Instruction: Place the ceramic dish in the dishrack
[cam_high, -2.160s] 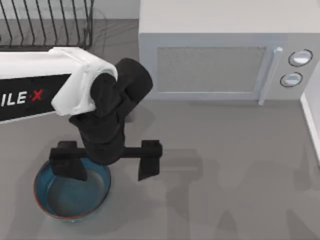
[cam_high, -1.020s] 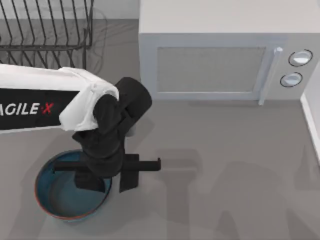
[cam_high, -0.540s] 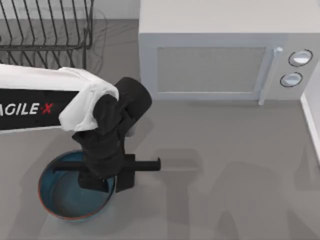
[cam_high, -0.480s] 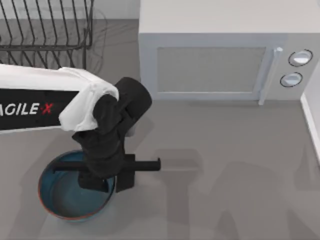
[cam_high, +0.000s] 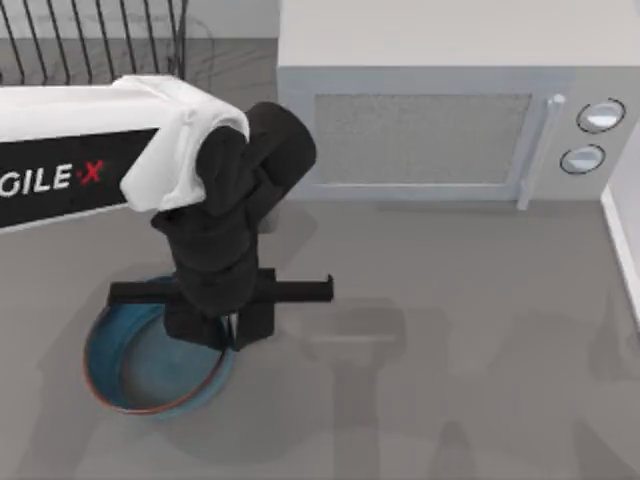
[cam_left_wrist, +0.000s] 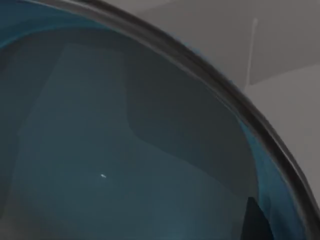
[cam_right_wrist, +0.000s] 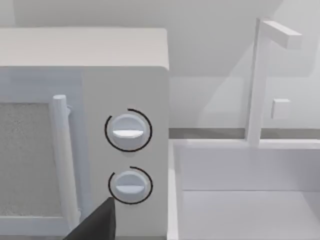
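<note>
- One arm worked: the left gripper was closed on the ceramic dish at its rim nearest the microwave, seemingly for lifting.
- The dish sat in front of the microwave, off its left; the dishrack stood left of the microwave.
- The right gripper, facing the microwave's knobs from a distance: fingers' state unclear.

Blue ceramic dish, reddish-brown rim; black dishrack; white microwave.
</note>
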